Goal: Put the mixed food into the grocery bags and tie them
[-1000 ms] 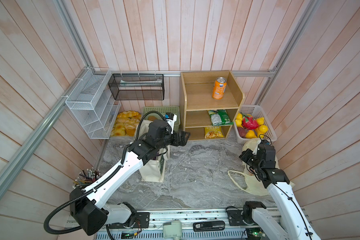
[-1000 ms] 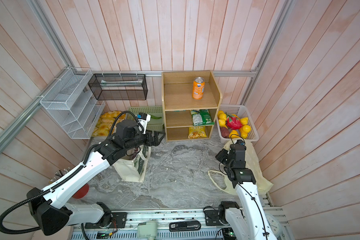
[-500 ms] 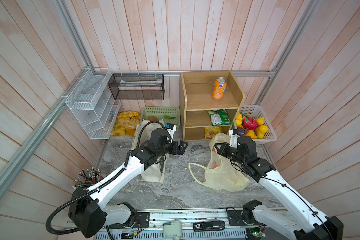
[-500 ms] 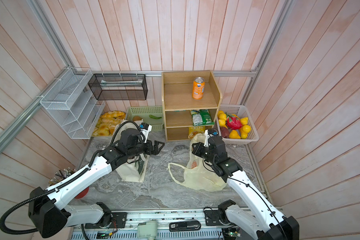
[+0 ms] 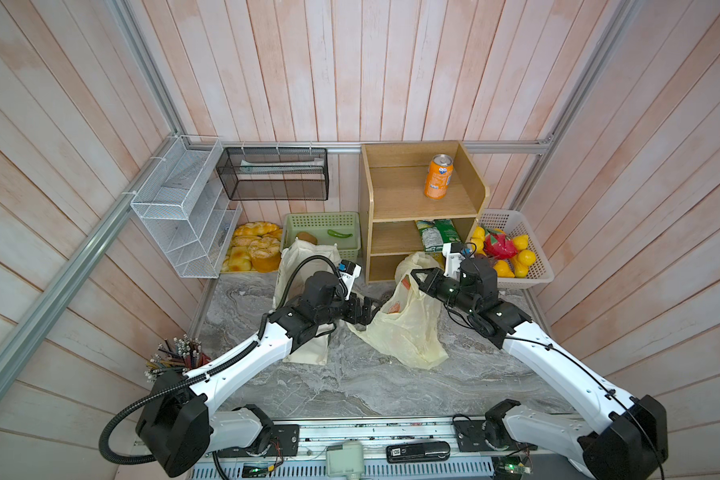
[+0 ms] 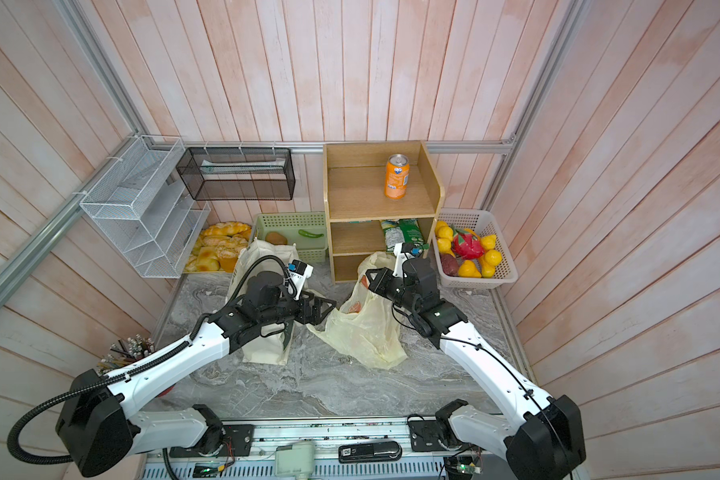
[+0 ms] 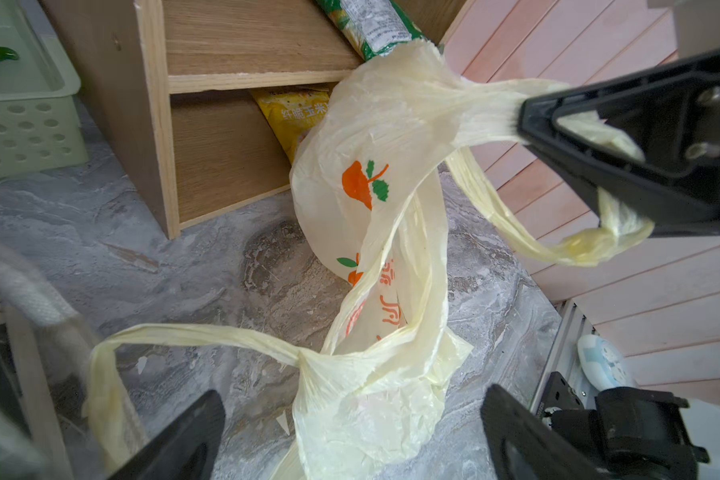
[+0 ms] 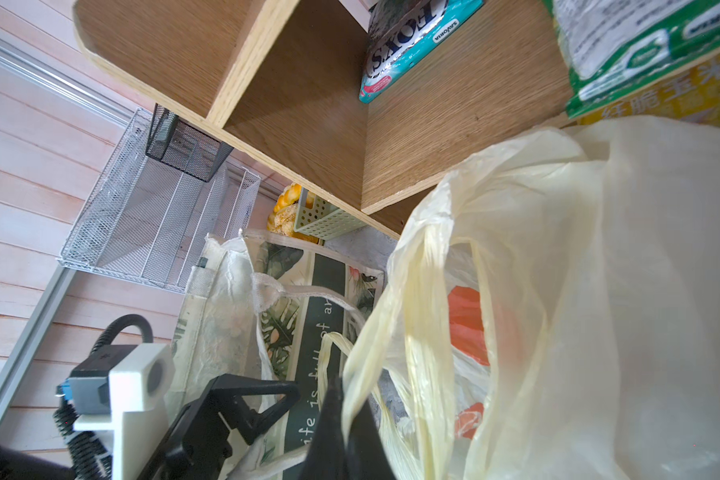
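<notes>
– Pale-yellow thin plastic handle bag w/ orange fruit print [image 5: 408, 336] – where's it sit?
– On the grey marbled tabletop [image 5: 350, 386], betw the two grippers. Body slumped, top pulled up twd the right gripper [image 5: 420, 279].
– Right gripper doing what?
– Pinched tight on one bag handle. In the left wrist view the twisted handle runs straight into its closed jaws, and the rest of the loop hangs out below.
– Left gripper [image 7: 350, 409]?
– Spread wide, holding nothing. Bag's lower body lies just ahead, betw its fingers. The 2nd handle loop [image 7: 184, 336] lies slack, close by one finger; contact, can't tell.
– Other bag?
– Boxy cream canvas tote w/ dark-green mark [image 5: 294, 262] stands upright just behind the left gripper, partly under that arm.
– Anything inside the plastic one?
– Reddish patch [image 8: 468, 320] shows thru the film near the right gripper. Print or contents, can't tell.
– Past the grippers?
– Light wooden shelf unit [image 5: 391, 195], just beyond the bag. Orange soda can [image 5: 438, 176] upright on the top level, green snack packet [image 5: 437, 235] on the mid level, yellow snack packet [image 7: 296, 120] in the bottom compartment, right behind the bag top.
</notes>
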Controlling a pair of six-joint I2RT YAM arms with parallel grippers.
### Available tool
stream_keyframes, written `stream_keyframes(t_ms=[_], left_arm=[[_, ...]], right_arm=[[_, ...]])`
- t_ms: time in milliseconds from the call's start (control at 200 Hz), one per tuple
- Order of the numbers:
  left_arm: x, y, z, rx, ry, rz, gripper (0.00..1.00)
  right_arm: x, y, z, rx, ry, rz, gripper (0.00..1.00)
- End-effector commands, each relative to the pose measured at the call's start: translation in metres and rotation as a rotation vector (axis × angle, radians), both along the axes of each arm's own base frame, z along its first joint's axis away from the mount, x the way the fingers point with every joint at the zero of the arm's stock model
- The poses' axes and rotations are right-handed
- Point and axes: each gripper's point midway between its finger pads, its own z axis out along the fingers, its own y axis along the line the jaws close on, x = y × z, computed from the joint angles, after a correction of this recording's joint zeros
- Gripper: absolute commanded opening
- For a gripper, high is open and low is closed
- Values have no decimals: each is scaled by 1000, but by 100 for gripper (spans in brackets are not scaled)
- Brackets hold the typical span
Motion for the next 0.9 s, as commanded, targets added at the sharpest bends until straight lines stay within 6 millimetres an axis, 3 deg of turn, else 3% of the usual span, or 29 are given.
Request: stream_keyframes(t_ms=[0,100,340,425,515,775,895], left_arm=[[1,-17,6,21,-52,-92,95],[3,-26,21,50,-90,-108,93],[-1,-41,101,-21,-224,-113,93],[1,-43,115,-33,-239,-98,93],[6,-44,109,-11,-228,-82,93],[20,-40,53,136,-231,-65,83],[23,-44,44,164,-246,-89,83]], right_arm=[[-5,5,26,45,-56,29,0],[-9,2,30,41,-66,27,0],[-13,-4,38,16,-94,20,0],[-14,-5,40,6,-102,21,0],[-15,-7,42,-6,-108,18,0],[-20,-10,42,-29,-119,29,0],[-24,-9,43,-30,-121,45,0]])
